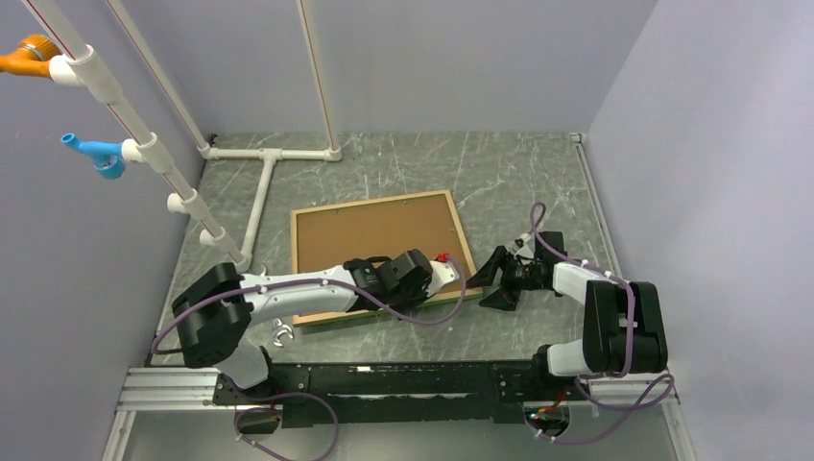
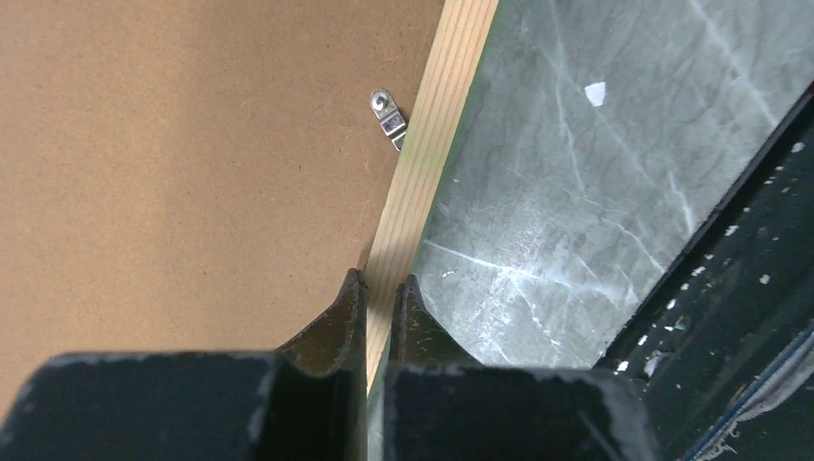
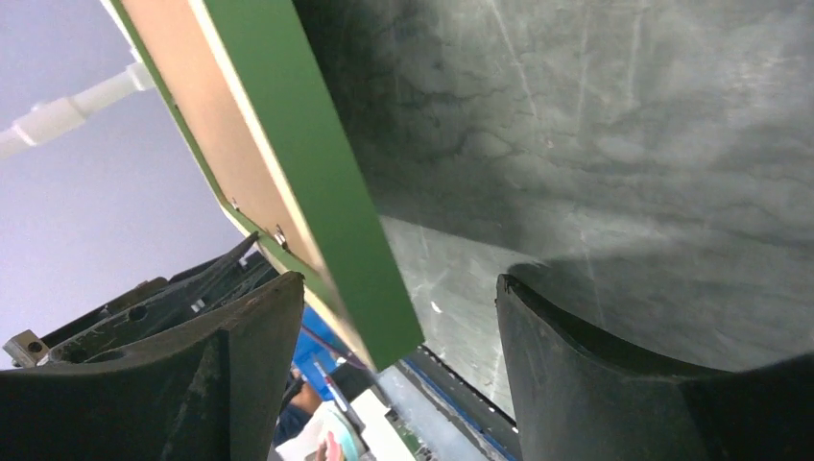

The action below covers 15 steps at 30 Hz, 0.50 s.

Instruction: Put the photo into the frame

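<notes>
The frame [image 1: 370, 203] is back-up with its near edge held off the table, its tan wood border around a brown backing board [image 1: 374, 240]. My left gripper [image 1: 440, 276] is shut on the border near the middle of the frame's near edge. In the left wrist view its fingers [image 2: 350, 307] pinch the tan strip [image 2: 432, 144] next to a small metal clip [image 2: 387, 115]. My right gripper [image 1: 488, 279] stands open just right of the frame's near right corner. In the right wrist view the frame's green underside [image 3: 317, 173] shows, and the corner hangs between the spread fingers [image 3: 240, 355], touching neither. The photo is out of view.
White pipe rails [image 1: 264, 182] lie on the table at the back left, and slanted pipes with an orange clamp [image 1: 29, 56] and a blue clamp [image 1: 96, 154] rise along the left wall. Grey walls close in both sides. A black rail [image 1: 403, 379] runs along the near edge.
</notes>
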Each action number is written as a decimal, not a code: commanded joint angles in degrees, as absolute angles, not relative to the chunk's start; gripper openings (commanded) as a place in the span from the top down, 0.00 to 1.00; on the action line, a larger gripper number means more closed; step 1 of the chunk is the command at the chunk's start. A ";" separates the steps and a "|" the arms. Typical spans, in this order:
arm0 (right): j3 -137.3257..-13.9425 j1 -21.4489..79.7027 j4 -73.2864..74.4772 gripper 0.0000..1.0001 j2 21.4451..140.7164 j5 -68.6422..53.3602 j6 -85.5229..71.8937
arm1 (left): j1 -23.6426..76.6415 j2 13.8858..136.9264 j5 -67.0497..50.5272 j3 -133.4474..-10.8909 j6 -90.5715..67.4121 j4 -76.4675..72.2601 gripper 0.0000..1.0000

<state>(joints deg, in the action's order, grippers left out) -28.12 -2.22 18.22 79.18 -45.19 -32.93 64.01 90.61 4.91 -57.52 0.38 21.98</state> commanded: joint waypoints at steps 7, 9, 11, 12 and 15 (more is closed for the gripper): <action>-23.52 -0.70 -4.60 0.34 76.96 -59.13 -47.45 | 63.90 85.53 3.86 -59.38 -2.58 22.04 1.00; -23.13 -0.52 -5.43 0.43 74.39 -59.50 -49.32 | 63.90 85.63 4.44 -59.45 -3.04 22.34 1.00; -23.36 -0.53 -3.88 0.59 71.83 -59.16 -50.05 | 63.90 85.69 5.53 -59.57 -3.45 22.83 1.00; -23.62 -0.52 -2.90 0.68 70.77 -58.87 -50.05 | 63.90 85.69 6.29 -59.64 -3.86 22.96 0.97; -24.67 -0.53 1.61 0.86 68.14 -57.23 -49.34 | 63.90 85.36 8.44 -60.08 -4.71 23.73 0.86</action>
